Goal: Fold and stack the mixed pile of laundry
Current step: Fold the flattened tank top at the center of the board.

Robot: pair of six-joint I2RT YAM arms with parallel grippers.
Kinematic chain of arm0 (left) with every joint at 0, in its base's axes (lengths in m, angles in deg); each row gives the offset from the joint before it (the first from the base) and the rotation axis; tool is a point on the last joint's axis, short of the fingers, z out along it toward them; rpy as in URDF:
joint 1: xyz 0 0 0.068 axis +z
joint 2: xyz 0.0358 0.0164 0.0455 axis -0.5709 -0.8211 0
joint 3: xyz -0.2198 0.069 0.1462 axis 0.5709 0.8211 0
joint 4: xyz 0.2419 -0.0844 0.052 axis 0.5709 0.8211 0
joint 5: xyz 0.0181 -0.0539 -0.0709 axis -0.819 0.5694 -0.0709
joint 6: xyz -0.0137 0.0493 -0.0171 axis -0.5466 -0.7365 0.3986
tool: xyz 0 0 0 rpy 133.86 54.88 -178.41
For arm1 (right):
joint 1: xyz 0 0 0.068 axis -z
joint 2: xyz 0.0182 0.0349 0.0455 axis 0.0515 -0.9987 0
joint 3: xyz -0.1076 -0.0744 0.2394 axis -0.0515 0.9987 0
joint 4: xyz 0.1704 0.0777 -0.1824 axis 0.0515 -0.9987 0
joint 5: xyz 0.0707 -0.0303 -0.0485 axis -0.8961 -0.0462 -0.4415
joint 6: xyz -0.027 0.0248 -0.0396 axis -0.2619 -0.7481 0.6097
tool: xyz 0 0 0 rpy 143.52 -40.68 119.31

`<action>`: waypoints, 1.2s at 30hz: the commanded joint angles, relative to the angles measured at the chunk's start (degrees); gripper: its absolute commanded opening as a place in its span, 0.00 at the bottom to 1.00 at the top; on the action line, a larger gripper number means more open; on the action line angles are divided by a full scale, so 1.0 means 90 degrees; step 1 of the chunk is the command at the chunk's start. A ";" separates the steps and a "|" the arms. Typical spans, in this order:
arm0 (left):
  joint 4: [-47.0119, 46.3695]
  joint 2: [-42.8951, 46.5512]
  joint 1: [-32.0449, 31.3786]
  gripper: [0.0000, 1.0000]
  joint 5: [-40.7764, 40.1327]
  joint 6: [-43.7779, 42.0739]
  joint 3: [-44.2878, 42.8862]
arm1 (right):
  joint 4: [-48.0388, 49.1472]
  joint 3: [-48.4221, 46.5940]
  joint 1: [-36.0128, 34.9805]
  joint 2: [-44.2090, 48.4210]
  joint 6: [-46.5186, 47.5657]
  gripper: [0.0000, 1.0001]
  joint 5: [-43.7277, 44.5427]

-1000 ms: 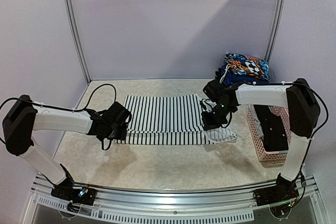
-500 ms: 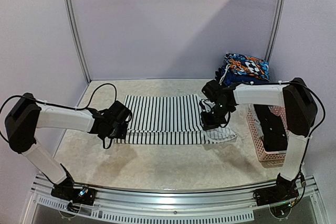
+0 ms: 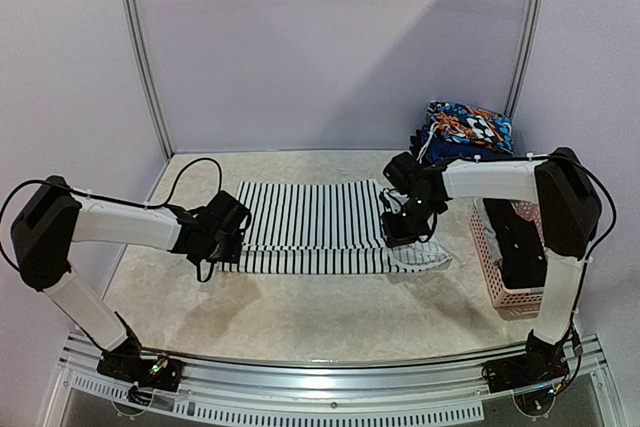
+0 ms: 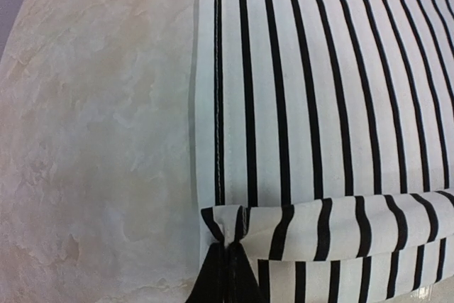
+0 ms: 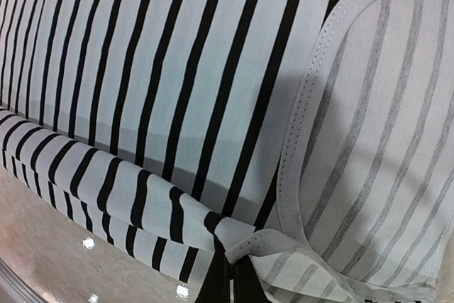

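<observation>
Left gripper [image 3: 224, 242]: closed, pinching the shirt [image 3: 310, 215] at its near left corner, where a narrow strip of the near edge lies folded over. Right gripper [image 3: 404, 232]: closed, pinching the near right corner beside a curved bound opening. Shirt: black-and-white striped, spread flat on the table [image 3: 300, 317] between the two arms. Stack [image 3: 470, 129]: folded patterned garments, far right corner. Basket [image 3: 500, 295]: pink lattice, right edge, holding dark cloth [image 3: 520, 247], possibly a single garment.

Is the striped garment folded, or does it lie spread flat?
Partly folded: the striped garment lies spread, but its near edge is doubled over, pinched by the left gripper and right gripper.
</observation>
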 commanded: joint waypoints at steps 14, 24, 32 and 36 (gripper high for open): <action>-0.0378 -0.0634 0.0141 0.00 -0.0382 -0.0006 -0.0095 | -0.0015 -0.0267 0.0068 -0.0535 -0.0012 0.10 0.0410; -0.0549 -0.0867 0.0205 0.32 -0.0709 0.0009 -0.0424 | -0.0018 -0.0798 0.0267 -0.0855 -0.0034 0.29 0.0486; -0.0432 -0.0085 0.0272 0.61 -0.0949 -0.0165 -0.0363 | -0.0026 -0.0799 0.0326 -0.0252 0.0012 0.59 0.0938; -0.0452 0.0233 0.0159 0.60 -0.0700 -0.0370 -0.0135 | 0.0347 -0.0224 0.0311 0.0253 -0.0074 0.63 0.0785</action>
